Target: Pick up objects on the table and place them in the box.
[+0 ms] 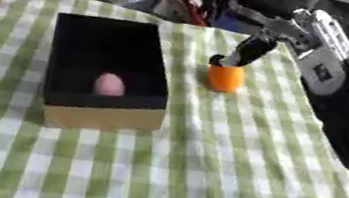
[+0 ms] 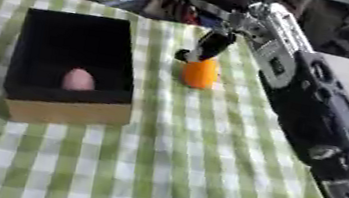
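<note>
Left eye view: a black-lined box with tan outer walls stands on the worktop, which is covered by a green-and-white checked cloth. Inside the box lies one pink egg-shaped thing, near the front wall. To the box's right, apart from it, an orange cylinder stands upright; the right robot hand has dark fingers that overlap its top in view, and I cannot tell whether they clamp it.

Right eye view: same layout; the fingers overlap the cylinder's upper left edge in view
</note>
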Robot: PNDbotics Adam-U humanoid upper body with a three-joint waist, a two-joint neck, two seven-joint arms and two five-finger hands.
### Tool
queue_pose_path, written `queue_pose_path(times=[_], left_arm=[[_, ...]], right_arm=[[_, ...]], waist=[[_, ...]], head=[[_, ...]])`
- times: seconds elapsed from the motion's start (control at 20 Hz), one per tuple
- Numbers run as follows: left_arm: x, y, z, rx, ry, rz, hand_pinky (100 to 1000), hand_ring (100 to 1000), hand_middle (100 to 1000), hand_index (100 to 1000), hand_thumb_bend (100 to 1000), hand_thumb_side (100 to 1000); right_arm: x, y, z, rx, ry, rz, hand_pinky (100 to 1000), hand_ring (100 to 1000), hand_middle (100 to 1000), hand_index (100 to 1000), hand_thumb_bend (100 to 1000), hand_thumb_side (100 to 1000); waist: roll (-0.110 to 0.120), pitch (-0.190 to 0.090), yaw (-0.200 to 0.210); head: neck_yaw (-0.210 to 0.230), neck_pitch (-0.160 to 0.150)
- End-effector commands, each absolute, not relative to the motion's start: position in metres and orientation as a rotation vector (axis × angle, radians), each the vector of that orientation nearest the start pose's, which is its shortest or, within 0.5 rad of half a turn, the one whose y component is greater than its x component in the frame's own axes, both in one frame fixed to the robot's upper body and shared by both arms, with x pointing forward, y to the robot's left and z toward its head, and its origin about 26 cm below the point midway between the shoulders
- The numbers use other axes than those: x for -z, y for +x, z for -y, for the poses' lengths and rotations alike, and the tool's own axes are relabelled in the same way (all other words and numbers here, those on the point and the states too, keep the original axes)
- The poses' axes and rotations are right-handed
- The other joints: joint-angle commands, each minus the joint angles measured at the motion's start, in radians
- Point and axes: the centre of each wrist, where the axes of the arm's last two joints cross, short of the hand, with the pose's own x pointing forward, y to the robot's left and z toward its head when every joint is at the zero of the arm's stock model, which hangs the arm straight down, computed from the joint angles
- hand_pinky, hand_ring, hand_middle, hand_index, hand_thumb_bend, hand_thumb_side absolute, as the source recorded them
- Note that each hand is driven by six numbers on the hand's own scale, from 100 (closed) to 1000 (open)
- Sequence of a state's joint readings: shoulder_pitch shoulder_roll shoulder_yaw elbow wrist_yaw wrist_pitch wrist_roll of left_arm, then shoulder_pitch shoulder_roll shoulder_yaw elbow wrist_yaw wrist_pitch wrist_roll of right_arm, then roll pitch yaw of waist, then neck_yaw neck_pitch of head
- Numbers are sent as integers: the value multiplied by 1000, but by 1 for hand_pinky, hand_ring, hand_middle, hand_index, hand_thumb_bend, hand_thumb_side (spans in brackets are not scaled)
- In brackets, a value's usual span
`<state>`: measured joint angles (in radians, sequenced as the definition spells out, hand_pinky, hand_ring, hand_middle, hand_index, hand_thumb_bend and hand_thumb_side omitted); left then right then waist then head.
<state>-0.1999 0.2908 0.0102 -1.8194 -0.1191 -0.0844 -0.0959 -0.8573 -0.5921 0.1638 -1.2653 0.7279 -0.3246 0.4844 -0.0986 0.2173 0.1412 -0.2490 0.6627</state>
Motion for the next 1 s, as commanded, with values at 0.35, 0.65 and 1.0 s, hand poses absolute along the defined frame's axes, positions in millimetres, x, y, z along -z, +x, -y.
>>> queue_pose_path(times=[0.35,0.65,1.0], left_arm=[[-138,310,-283,506,260,2080,667,531,531,551,197,100],[-139,310,-282,509,257,2084,667,531,530,550,197,100],[-139,311,-281,509,253,2087,668,531,530,550,198,100]], right_arm=[[-230,453,336,-1550,-938,1428,753,687,672,850,506,117],[-210,459,343,-1513,-920,1353,751,689,674,832,503,110],[-192,462,344,-1492,-919,1315,733,652,624,609,444,100]], waist=[[13,-5,7],[14,1,16],[15,8,21]], head=[[-4,-24],[-7,-28],[-11,-30]])
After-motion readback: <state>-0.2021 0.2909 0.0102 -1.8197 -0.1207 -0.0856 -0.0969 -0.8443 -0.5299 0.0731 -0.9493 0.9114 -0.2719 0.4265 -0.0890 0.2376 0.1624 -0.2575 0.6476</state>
